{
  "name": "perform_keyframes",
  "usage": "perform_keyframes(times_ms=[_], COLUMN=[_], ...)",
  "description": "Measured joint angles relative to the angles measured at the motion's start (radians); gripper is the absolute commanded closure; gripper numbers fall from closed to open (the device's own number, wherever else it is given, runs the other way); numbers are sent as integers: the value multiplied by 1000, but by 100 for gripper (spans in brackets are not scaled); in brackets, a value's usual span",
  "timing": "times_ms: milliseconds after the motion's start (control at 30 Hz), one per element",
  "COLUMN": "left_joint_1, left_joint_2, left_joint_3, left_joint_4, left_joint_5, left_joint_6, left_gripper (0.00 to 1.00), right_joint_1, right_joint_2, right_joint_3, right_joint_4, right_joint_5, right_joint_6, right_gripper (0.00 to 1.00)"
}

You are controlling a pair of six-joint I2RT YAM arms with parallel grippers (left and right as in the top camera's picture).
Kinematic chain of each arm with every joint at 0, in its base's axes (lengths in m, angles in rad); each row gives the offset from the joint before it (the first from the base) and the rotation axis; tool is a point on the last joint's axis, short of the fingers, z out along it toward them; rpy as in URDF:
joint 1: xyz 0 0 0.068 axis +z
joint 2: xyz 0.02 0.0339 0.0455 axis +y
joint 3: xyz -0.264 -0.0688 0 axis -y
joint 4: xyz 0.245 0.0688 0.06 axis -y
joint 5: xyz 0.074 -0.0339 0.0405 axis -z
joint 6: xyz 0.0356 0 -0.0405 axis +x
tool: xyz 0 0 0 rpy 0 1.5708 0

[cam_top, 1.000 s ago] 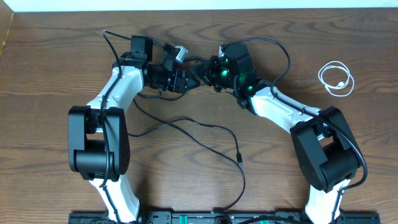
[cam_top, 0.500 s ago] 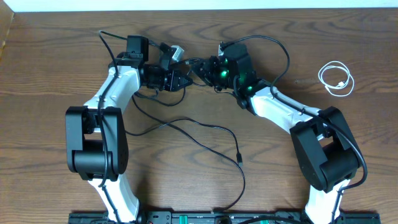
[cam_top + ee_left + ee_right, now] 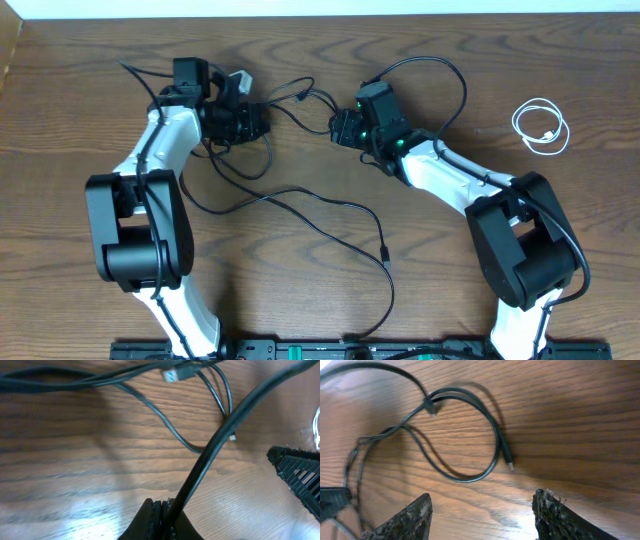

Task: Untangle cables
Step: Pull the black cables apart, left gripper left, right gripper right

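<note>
My left gripper (image 3: 262, 118) is at the back left of the table, shut on a black cable (image 3: 215, 440) that rises from its fingertips (image 3: 162, 510) toward the upper right. A silver USB plug (image 3: 177, 374) lies beyond it among other black strands. My right gripper (image 3: 338, 128) stands open over bare wood with nothing between its fingers (image 3: 420, 510). Ahead of it, a black cable loop (image 3: 497, 440) ends in a small plug (image 3: 510, 464). Loose black strands (image 3: 300, 93) sag between the two grippers. Another long black cable (image 3: 385, 252) trails toward the front. The white cable (image 3: 540, 102) lies coiled at the far right.
The wooden table (image 3: 80, 60) ends at a white strip along the back. Both arm bases stand at the front edge, the left (image 3: 140, 230) and the right (image 3: 520, 250). The right gripper's ribbed finger (image 3: 300, 480) shows at the right edge of the left wrist view.
My left gripper shut on the black cable and pulled it left, stretching the strands apart. My right gripper opened, let go of the cable and drew back slightly.
</note>
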State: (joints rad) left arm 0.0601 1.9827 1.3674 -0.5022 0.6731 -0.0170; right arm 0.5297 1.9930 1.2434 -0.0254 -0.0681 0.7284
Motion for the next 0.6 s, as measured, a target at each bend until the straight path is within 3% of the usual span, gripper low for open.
perform_keyframes(times_ms=[500,600], left_joint_1=[99,95], left_joint_2=[0,0], left_joint_3=[0,0], left_joint_4=[-13,-13], left_joint_5=[-21,-23], left_joint_6=[-118,-119], left_gripper=[92,92], right_joint_1=[65,79], right_joint_2=[0,0], right_joint_3=[0,0], right_joint_4=[-16,-16], right_joint_5=[185,158], right_joint_6=[-41,-82], right_gripper=[37,48])
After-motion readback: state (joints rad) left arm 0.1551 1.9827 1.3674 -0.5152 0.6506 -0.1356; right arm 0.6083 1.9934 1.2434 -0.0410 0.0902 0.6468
